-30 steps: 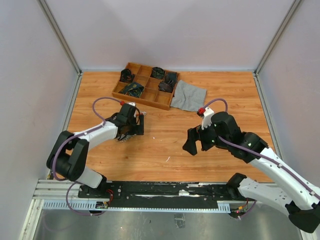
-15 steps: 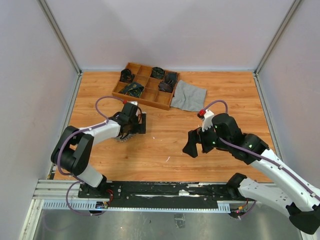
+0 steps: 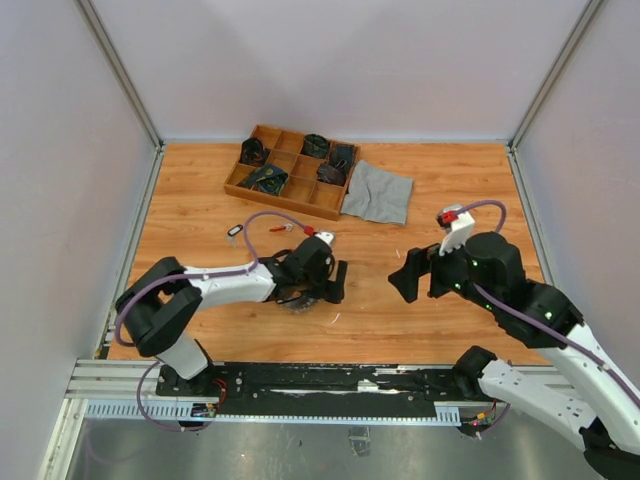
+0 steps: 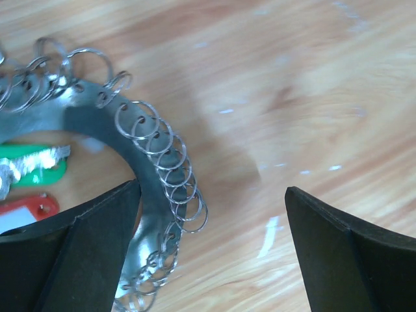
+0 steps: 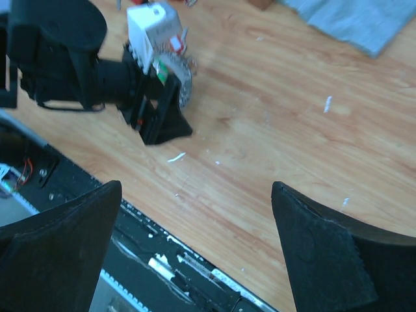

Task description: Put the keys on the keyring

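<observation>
Left pincer (image 4: 211, 195) stands with jaws wide apart, low over the keyring (image 4: 97, 123), a flat grey band edged with small wire loops that lies on the wooden counter (image 3: 200, 200) just ahead of the arms' bases. One finger (image 4: 84, 253) covers part of the band; contact cannot be judged. Inside the band's curve lie a green-tagged key (image 4: 32, 170) and a red tag (image 4: 26, 209). Right pincer (image 3: 413, 282), likewise spread and holding nothing, hovers to the right, well apart from the keyring. Farther back, a red-tagged key (image 3: 280, 229) and another small tagged piece (image 3: 235, 231) lie loose, short of the wooden tray (image 3: 285, 199) and grey cloth (image 3: 378, 192).
</observation>
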